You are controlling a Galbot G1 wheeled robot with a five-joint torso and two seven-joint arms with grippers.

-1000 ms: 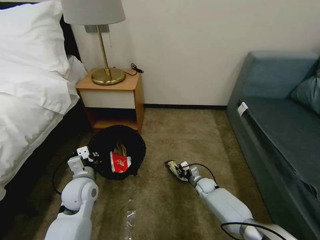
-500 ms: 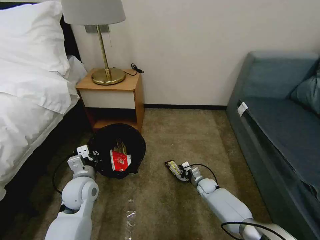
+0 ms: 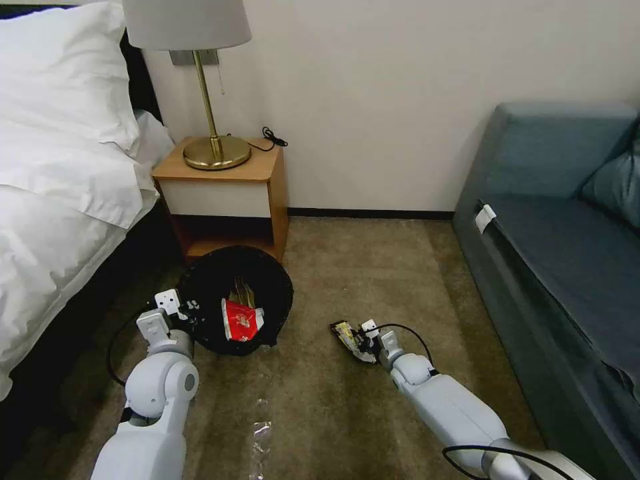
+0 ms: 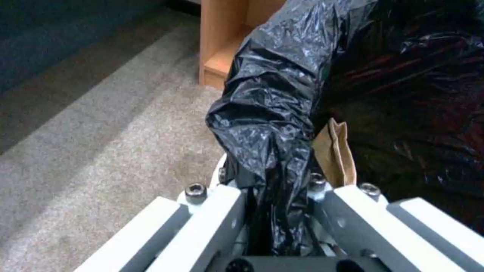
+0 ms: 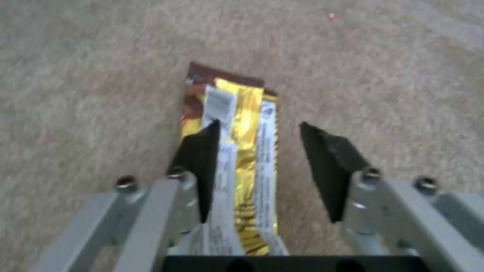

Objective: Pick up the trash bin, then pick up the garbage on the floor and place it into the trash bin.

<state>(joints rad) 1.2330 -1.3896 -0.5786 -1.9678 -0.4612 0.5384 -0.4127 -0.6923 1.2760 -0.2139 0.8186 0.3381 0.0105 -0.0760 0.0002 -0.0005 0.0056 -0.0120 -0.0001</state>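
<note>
The trash bin (image 3: 267, 280), lined with a black bag, stands on the carpet by the nightstand. My left gripper (image 3: 190, 313) is shut on the bin's bagged rim (image 4: 267, 151). Inside lie a red-and-white wrapper (image 3: 241, 321) and a tan paper bag (image 4: 335, 153). To the right, a flat brown and gold snack wrapper (image 3: 345, 331) lies on the floor. My right gripper (image 3: 357, 341) is down at it, open, with the wrapper (image 5: 237, 124) between the two black fingers (image 5: 204, 151).
A wooden nightstand (image 3: 227, 193) with a brass lamp (image 3: 215, 150) stands behind the bin. A bed (image 3: 60, 200) is on the left, a blue sofa (image 3: 567, 253) on the right. A clear plastic scrap (image 3: 260, 433) lies on the near carpet.
The left gripper and the bin have shifted slightly away from me. The right gripper has stayed at the snack wrapper, barely moving.
</note>
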